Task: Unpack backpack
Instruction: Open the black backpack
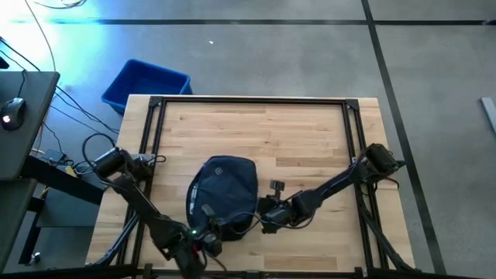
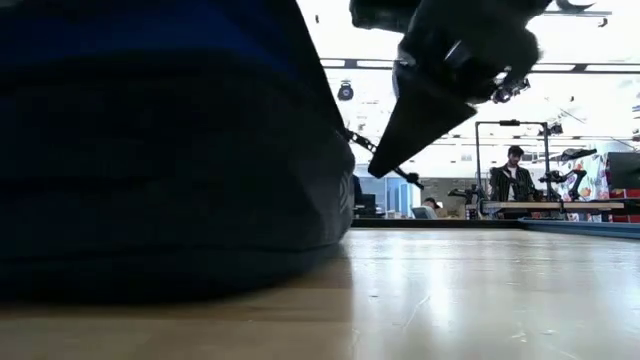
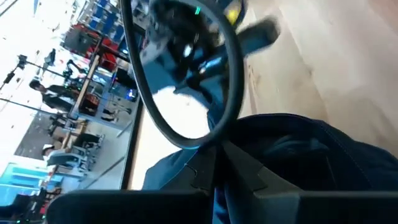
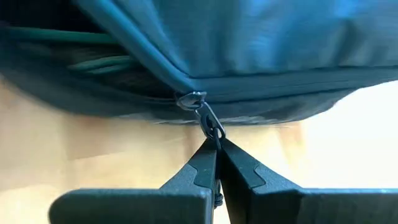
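The dark navy backpack lies flat on the wooden table, near its front edge. My right gripper is at the backpack's right side, shut on the zipper pull. It also shows in the low view, beside the backpack. My left gripper is at the backpack's near end, shut where a black loop meets the fabric. The backpack's inside is hidden. My left gripper pinches the lower bend of the black loop on the backpack's near end between its two fingertips, coming almost level from the near side. The loop stands open beyond the fingers. Whether fabric is caught too, I cannot tell. My right gripper pinches the small metal zipper pull between its two fingertips, slanting down from the table's right. The pull stretches straight from the slider on the backpack's side seam to the fingers. The backpack's bottom stays on the table.
A blue plastic bin stands on the floor beyond the table's far left corner. The small dark object just right of the backpack is my right wrist camera. Bare wood spreads across the far half. People stand in the room behind.
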You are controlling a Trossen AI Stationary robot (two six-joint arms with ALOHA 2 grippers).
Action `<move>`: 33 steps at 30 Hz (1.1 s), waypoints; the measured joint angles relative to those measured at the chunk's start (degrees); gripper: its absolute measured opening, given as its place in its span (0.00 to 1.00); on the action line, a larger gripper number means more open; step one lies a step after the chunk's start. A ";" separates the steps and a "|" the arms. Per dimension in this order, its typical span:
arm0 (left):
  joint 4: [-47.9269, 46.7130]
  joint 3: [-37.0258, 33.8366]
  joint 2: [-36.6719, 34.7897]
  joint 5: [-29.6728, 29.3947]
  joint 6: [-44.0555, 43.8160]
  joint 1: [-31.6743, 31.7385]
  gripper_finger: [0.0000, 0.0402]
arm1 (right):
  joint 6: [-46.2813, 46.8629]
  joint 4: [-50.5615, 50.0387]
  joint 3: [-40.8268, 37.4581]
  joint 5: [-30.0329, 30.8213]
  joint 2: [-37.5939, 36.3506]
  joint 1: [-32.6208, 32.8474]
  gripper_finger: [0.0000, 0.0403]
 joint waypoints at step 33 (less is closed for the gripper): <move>7.28 0.09 -6.83 0.31 12.91 -4.45 0.00 | -9.24 -8.57 -0.11 4.47 -2.38 -19.23 0.17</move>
